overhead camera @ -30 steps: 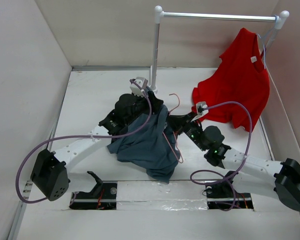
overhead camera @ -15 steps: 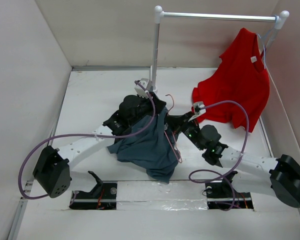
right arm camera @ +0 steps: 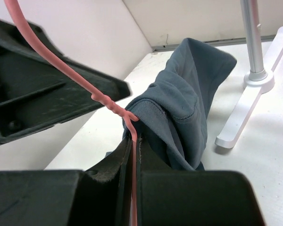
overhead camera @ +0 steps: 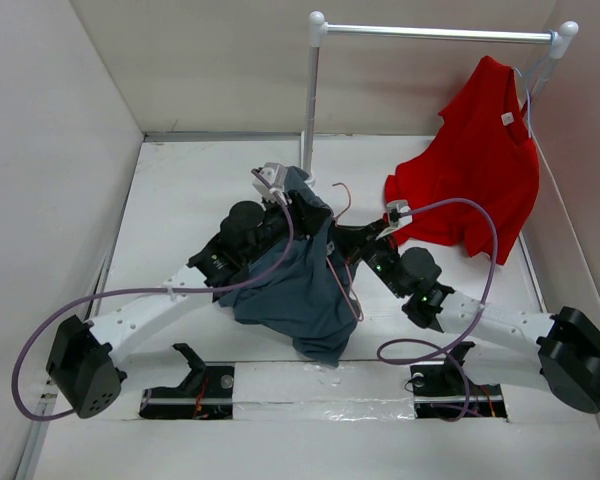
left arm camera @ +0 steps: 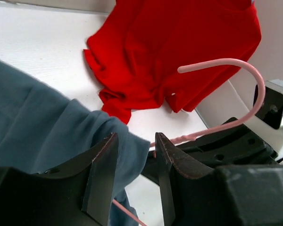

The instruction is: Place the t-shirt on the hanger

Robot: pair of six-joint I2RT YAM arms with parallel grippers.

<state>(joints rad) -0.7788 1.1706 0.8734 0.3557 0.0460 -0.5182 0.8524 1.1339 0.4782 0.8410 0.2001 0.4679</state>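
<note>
T-shirt (overhead camera: pixel 300 290): heaped mid-worktop (overhead camera: pixel 180 200) between the arms, with one fold raised at the left fingers (left arm camera: pixel 101 174).
Hanger (left arm camera: pixel 212 62): hook up, right of that fold; shirt hem touches its twisted neck.
Left fingers: narrowly apart, cloth in the gap — cannot tell whether they grip.
Right fingers (right arm camera: pixel 114 162): pinched on the hanger wire.

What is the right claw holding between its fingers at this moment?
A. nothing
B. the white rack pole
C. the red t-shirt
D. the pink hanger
D: in the right wrist view, the right claw is shut on the thin wire of the pink hanger, just below its twisted neck.
</note>
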